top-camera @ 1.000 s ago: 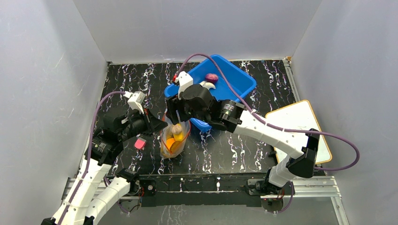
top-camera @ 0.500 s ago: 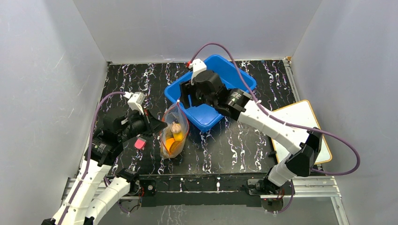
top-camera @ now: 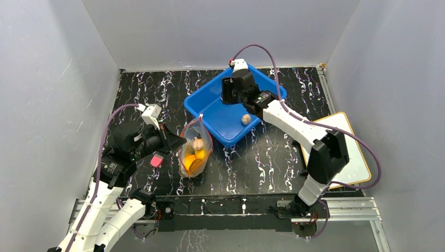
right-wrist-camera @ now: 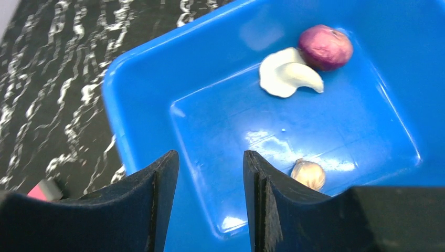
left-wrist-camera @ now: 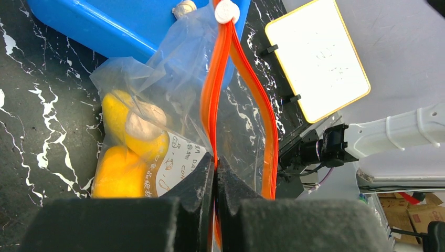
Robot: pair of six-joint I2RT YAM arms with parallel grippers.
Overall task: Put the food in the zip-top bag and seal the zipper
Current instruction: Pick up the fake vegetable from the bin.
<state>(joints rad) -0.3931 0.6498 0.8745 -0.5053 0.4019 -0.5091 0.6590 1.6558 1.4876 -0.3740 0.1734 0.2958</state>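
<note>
The left gripper point(left-wrist-camera: 215, 164) is clamped hard on the zipper point(left-wrist-camera: 212, 105) of the zip-top bag point(top-camera: 195, 152), pinching one lip of the red-orange strip. The other lip bows away from it, so the mouth gapes. Both lips meet at a white slider point(left-wrist-camera: 226, 10) on the far end. The bag stands a little left of the table's middle. Through the plastic I can see a yellow fruit point(left-wrist-camera: 113, 107), an orange pepper point(left-wrist-camera: 118, 181) and a beige bit point(left-wrist-camera: 141, 123). Its top corner comes right up to the 7 o'clock rim of the blue bin point(top-camera: 210, 105); I cannot tell if they touch.

The right gripper point(right-wrist-camera: 210, 157) hangs over the bin's far side, toward 12 o'clock, its jaws parted with nothing between them. Below it a purple piece point(right-wrist-camera: 325, 47) and a white piece point(right-wrist-camera: 287, 79) lie touching by one corner of the bin. A beige garlic-like bit point(right-wrist-camera: 308, 173) sits apart, close to the 4 o'clock wall.

A small pink block point(top-camera: 156, 160) lies at 9 o'clock of the bag, just beside the left arm. A whiteboard point(top-camera: 341, 142) overhangs the table's 3 o'clock edge. Bare marbled table point(top-camera: 262, 157) runs between the bag and that board, and more shows at 10 o'clock, up to the grey walls.
</note>
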